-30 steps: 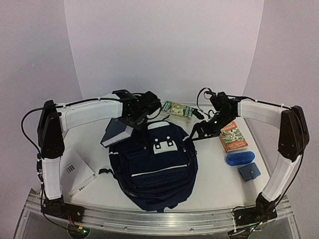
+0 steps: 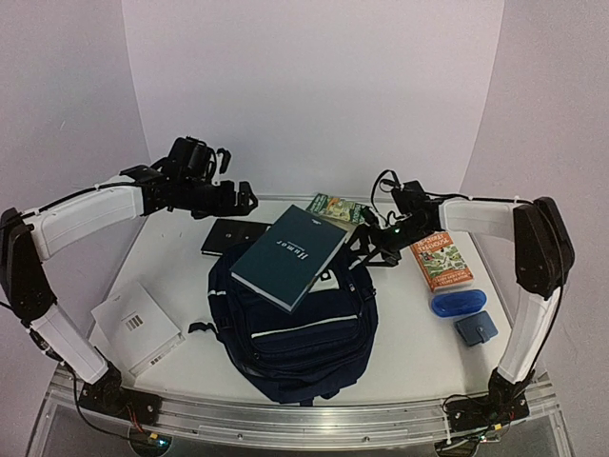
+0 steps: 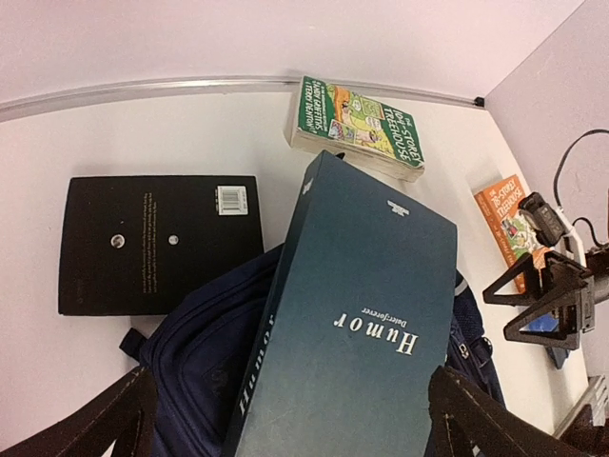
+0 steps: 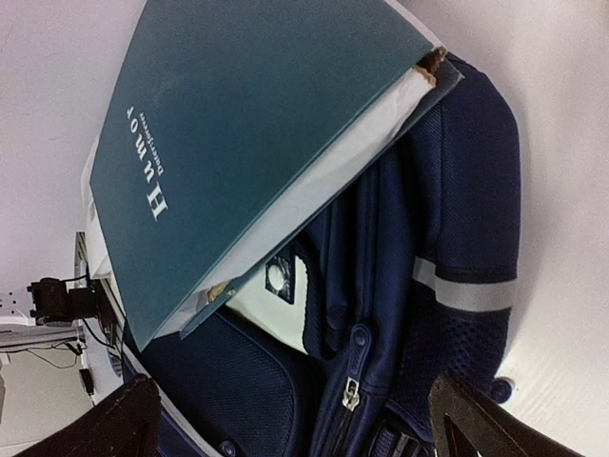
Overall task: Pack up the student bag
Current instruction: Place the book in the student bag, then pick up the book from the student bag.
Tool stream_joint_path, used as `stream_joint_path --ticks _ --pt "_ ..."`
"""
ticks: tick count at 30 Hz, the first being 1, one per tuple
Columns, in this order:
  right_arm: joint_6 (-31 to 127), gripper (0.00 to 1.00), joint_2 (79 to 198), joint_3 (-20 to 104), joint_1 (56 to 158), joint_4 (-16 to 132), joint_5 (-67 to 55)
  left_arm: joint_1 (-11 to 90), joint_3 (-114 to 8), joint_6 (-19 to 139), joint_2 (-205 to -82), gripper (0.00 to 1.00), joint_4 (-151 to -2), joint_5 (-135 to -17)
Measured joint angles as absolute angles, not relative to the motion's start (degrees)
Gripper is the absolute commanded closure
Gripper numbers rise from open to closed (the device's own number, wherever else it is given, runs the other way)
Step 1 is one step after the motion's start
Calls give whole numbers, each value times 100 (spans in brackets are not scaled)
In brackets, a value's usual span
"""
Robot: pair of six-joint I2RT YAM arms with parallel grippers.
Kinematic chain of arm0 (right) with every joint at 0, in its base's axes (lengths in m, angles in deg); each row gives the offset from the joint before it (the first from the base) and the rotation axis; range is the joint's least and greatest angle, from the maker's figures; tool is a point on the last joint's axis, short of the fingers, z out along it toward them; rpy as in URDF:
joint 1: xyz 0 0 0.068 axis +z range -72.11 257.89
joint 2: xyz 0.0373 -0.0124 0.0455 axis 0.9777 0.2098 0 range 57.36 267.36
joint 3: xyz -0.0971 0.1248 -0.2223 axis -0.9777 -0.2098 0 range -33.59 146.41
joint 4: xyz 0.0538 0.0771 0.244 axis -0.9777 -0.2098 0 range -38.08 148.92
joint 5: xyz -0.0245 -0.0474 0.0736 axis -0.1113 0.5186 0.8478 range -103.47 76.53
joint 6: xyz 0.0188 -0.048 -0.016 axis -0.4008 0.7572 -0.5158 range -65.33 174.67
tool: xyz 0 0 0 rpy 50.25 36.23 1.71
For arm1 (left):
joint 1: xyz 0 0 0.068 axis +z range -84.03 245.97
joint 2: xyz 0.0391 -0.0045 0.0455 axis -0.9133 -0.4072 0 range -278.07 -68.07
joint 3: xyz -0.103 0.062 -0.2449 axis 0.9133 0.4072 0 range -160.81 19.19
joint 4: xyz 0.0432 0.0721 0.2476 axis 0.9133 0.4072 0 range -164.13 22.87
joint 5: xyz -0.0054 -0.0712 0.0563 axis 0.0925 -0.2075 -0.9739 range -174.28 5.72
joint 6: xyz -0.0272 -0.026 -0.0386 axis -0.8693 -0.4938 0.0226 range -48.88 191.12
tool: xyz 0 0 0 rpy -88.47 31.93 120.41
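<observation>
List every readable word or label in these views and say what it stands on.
"Humor": teal book, large white letters on the cover; the small line beside it is too small to read.
"STOREY TREEHOUSE": green book; the number before it and the authors' line are unclear.
Orange book: title blurred.
Black book: barcode label and text lines, too small.
White book: barcode only, unreadable.

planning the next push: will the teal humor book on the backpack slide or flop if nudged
Probably stiff: the teal book lies flat while overhanging the backpack. It may slide or tip, resting tilted on soft fabric.
</observation>
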State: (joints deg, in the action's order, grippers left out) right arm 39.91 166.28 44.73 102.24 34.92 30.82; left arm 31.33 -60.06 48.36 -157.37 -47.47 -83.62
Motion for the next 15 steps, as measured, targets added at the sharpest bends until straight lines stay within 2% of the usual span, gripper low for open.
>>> stream_joint_path --ticks 6,12,15 --pt "3575 2 17175 4565 10466 3882 3177 3615 -5859 4812 -16078 2 -5068 -7271" --pt "3271 2 17530 4735 10594 4093 3287 3690 -5788 4693 -16603 12 -5406 -6514" --pt "3123 2 17590 4789 10596 4245 3353 3686 -5551 4564 -16748 21 -5637 -6211"
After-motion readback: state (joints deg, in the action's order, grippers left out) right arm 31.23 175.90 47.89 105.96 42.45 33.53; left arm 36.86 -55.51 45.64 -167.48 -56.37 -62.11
